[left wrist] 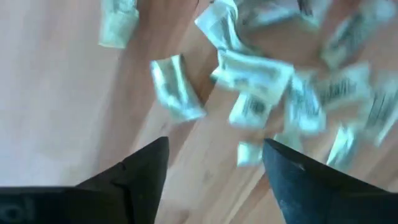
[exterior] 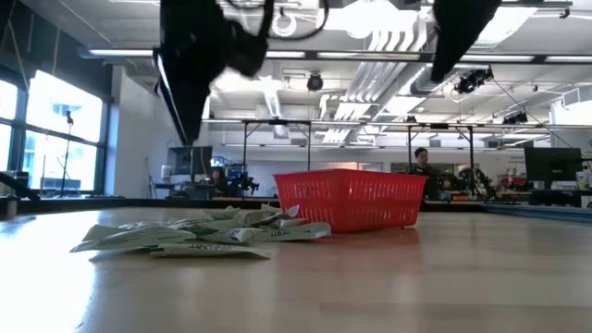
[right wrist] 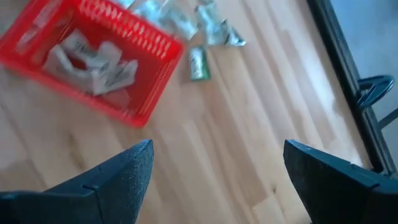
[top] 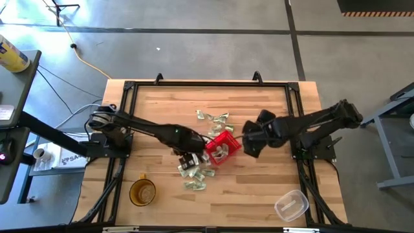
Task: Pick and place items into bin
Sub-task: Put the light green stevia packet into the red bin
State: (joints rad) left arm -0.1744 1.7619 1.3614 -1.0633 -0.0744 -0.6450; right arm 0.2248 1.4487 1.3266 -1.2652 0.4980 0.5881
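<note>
Desk (top: 259,188), red basket (top: 223,148) just beside my left gripper (left wrist: 214,162), whose jaws are spread and empty over the packets (left wrist: 255,81). Right gripper (right wrist: 217,165) wide open, idle. Packets look light, crinkly, slippery; I'd pinch one mid-body.

A small red square perforated plastic basket (top: 223,148) sits mid-table (top: 259,194) with several pale green-and-white packets (top: 221,153) in it; more packets lie in a far cluster (top: 213,119) and a near-left heap (top: 195,176). The left hand (top: 188,160) hangs over the heap, the right hand (top: 249,144) just right of the basket.
</note>
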